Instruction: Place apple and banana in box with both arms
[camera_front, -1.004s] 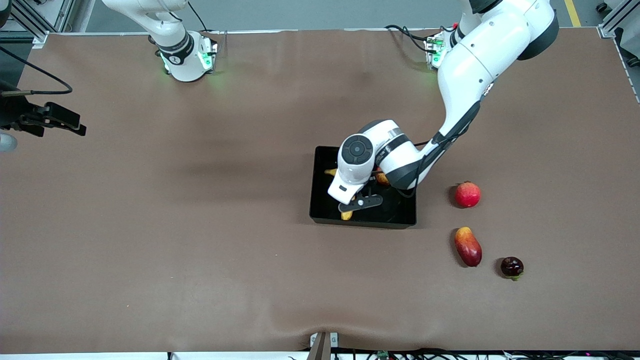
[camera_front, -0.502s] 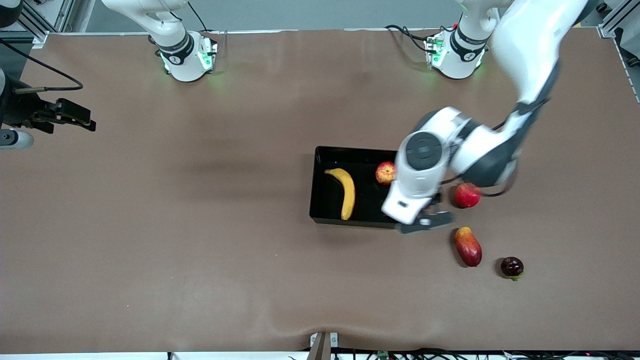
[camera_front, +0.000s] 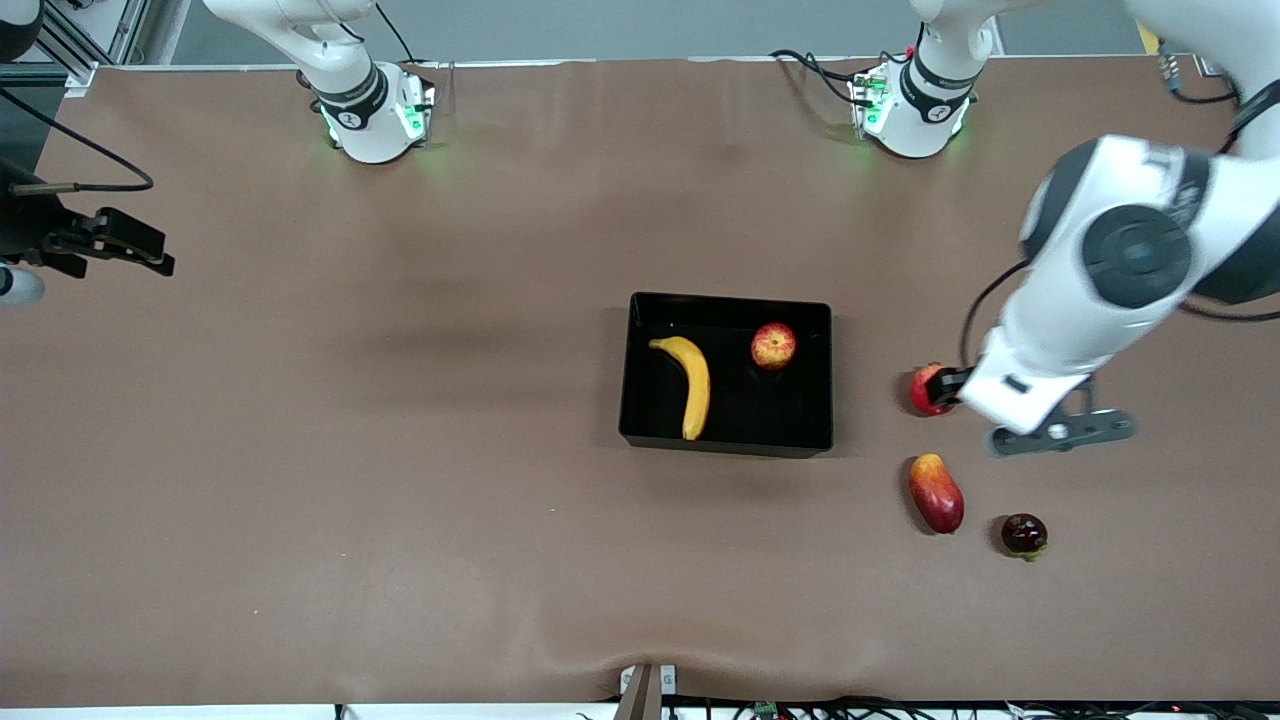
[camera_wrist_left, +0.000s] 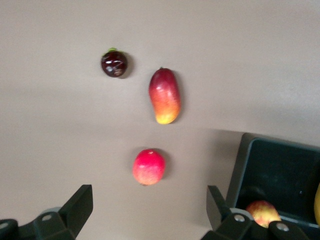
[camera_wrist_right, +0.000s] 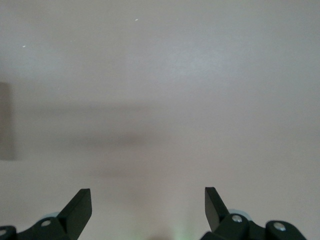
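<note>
lying in the box (camera_front: 725, 445) are both task fruits: banana (camera_front: 689, 384) along the side toward the right arm's end, apple (camera_front: 773, 346) at about 2 o'clock from it, apart from it. box sits mid-table. left gripper (camera_front: 1062, 436) hangs up in the air over bare cloth toward the left arm's end, fingers (camera_wrist_left: 80, 207) spread wide w/ nothing between them. loose on the table near it: round red fruit (camera_front: 928, 389), partly hidden by the wrist in front view, mango (camera_front: 936, 492) at 6 o'clock from that, dark small fruit (camera_front: 1024, 534) just beside the mango. right gripper (camera_front: 135, 250) waits at the table edge by the right arm's end, fingers (camera_wrist_right: 80, 206) also spread, empty, over bare cloth.
</note>
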